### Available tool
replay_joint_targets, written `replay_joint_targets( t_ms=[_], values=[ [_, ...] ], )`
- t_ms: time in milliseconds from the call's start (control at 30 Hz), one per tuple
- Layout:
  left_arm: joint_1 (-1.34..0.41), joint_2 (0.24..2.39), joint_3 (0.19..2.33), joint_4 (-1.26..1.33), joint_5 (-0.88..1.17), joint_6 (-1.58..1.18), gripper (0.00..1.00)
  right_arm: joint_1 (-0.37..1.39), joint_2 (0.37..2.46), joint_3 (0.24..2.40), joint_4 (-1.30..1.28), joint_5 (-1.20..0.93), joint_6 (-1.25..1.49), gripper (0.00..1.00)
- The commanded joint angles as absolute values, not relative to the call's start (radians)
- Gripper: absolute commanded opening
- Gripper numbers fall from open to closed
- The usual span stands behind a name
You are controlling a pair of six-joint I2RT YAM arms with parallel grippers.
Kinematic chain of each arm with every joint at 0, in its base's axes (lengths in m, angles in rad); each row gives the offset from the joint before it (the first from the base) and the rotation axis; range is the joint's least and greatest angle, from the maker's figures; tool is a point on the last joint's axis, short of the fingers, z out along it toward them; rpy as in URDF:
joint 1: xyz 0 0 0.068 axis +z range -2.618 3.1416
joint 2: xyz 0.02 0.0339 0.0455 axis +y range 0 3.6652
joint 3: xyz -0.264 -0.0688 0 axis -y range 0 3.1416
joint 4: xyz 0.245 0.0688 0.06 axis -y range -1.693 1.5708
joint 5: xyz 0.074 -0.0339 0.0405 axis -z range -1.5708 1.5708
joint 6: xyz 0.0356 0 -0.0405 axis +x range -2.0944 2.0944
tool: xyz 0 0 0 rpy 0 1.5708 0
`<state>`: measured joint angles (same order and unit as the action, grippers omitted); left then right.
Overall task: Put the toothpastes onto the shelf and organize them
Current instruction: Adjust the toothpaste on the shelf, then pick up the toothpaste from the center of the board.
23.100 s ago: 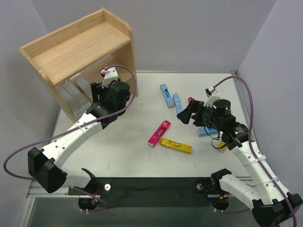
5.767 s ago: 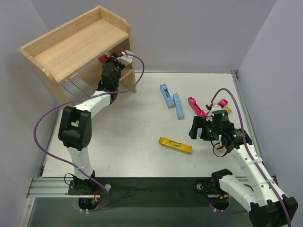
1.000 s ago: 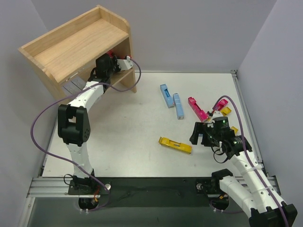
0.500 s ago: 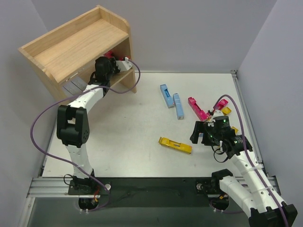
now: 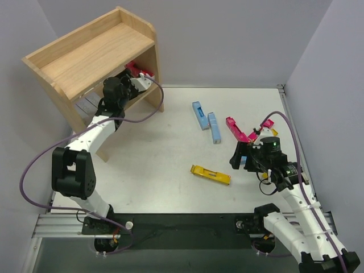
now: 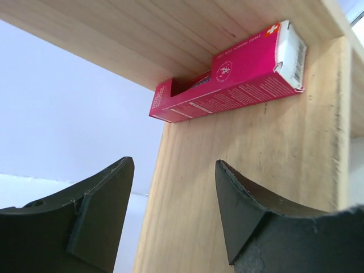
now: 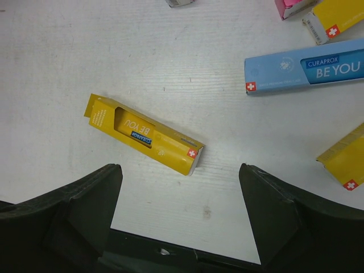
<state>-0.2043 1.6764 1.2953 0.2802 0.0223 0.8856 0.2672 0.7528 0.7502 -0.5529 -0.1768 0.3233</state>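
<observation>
Hovering wide open, right gripper hangs over a yellow carton lying flat on the table, nothing held. Farther back, left gripper has fingers apart too, w/ magenta carton lying free just beyond on shelf's lower tier.

We are seeing even, diffuse overhead light in the top view. The counter is reading bright and pale, with only soft, faint shadows and no hard glare. The shelf is shading its own lower tier. In the left wrist view, the magenta carton is rendering sharp, while the dark jaws in the foreground are appearing slightly soft and underexposed. In the right wrist view, the yellow carton is showing legible print.
</observation>
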Motion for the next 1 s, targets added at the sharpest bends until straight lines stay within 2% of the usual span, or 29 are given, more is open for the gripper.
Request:
replay_joint_targets(
  t_ms=[0,233,433,533,633,767,967],
  values=[
    [-0.216,1.566,1.241,0.305,0.087,0.845,0.71,0.258,0.735,0.798,-0.589,-0.146,0.331,0.87],
    [-0.297,1.471,1.167,0.262,0.118,0.831,0.72,0.258,0.759,0.827,-0.589,-0.124,0.328,0.87],
    [-0.391,1.389,1.147,0.218,0.092,0.691,0.72,0.252,0.863,0.916,-0.592,-0.058,0.287,0.87],
    [-0.455,1.326,1.117,0.206,0.078,0.513,0.72,0.238,0.957,0.983,-0.591,-0.011,0.276,0.87],
    [-0.515,1.255,1.048,0.215,0.094,0.219,0.72,0.213,1.096,1.058,-0.574,-0.003,0.258,0.87],
    [-0.593,1.143,0.918,0.227,0.107,0.072,0.72,0.167,1.227,1.143,-0.543,-0.003,0.203,0.87],
    [-0.646,0.947,0.704,0.236,0.115,-0.115,0.81,0.045,1.436,1.288,-0.514,-0.15,0.124,0.86]
  ],
)
